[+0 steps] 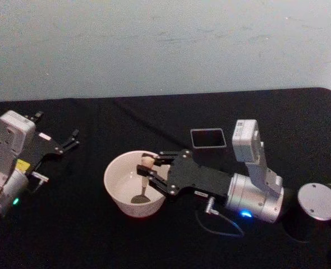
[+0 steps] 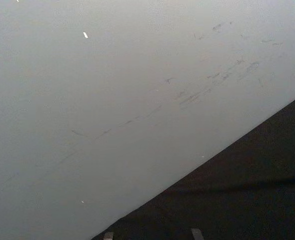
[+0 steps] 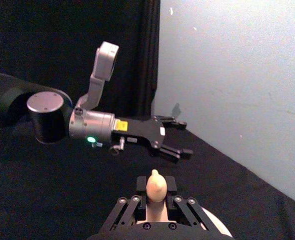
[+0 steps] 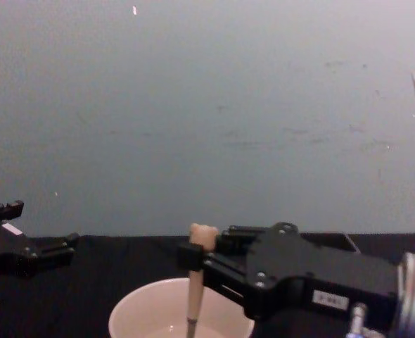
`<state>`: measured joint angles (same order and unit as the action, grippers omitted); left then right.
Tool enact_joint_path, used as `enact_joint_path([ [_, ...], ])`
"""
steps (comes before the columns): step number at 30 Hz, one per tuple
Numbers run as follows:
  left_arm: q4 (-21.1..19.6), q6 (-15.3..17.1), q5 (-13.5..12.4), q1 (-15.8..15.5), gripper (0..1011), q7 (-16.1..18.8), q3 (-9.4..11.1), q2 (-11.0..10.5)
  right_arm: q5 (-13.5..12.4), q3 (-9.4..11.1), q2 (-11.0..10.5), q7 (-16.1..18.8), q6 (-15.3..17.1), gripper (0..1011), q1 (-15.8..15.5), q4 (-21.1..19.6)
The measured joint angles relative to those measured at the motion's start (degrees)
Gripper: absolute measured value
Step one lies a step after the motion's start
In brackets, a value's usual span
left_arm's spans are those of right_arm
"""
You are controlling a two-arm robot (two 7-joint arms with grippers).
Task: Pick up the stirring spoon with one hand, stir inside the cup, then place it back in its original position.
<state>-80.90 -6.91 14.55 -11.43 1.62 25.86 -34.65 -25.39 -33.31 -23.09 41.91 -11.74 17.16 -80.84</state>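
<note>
The cream-white cup (image 1: 116, 178) stands on the black table, left of centre. The stirring spoon (image 1: 143, 178) stands nearly upright inside it, its steel bowl at the cup's bottom and its bear-head top (image 4: 203, 235) above the rim. My right gripper (image 1: 149, 170) reaches in from the right and is shut on the spoon's beige handle (image 3: 155, 186). The dark grey square holder (image 1: 208, 138) stands behind the right arm, with nothing in it. My left gripper (image 1: 58, 129) is parked at the far left, open and holding nothing.
The right arm's silver body (image 1: 255, 197) and a thin cable (image 1: 221, 225) are held above the table right of the cup. A pale wall (image 1: 165, 45) rises behind the table's back edge. Bare black cloth lies between the left arm and the cup.
</note>
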Motion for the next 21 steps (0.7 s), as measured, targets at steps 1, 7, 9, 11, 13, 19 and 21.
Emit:
enact_joint_path([
  [1, 0.0, 0.0, 0.0, 0.0, 1001, 0.0, 0.0, 0.0, 0.0, -0.2, 0.5, 0.0, 0.0, 212, 0.3, 0.2],
  [7, 0.0, 0.0, 0.0, 0.0, 1001, 0.0, 0.0, 0.0, 0.5, -0.9, 3.2, -1.3, -0.9, 212, 2.5, 3.0],
  [9, 0.0, 0.0, 0.0, 0.0, 1001, 0.0, 0.0, 0.0, 0.8, -1.0, 4.1, -1.7, -1.3, 212, 3.4, 4.1],
  [11, 0.0, 0.0, 0.0, 0.0, 1001, 0.0, 0.0, 0.0, 1.3, -1.0, 5.0, -2.3, -1.8, 212, 4.3, 5.7],
  [13, 0.0, 0.0, 0.0, 0.0, 1001, 0.0, 0.0, 0.0, 1.8, -0.9, 5.6, -2.8, -2.1, 212, 5.0, 6.8],
  [19, 0.0, 0.0, 0.0, 0.0, 1001, 0.0, 0.0, 0.0, 3.0, -0.1, 6.4, -4.2, -2.6, 211, 6.4, 9.7],
  [21, 0.0, 0.0, 0.0, 0.0, 1001, 0.0, 0.0, 0.0, 3.1, 0.2, 6.4, -4.4, -2.6, 212, 6.4, 9.9],
])
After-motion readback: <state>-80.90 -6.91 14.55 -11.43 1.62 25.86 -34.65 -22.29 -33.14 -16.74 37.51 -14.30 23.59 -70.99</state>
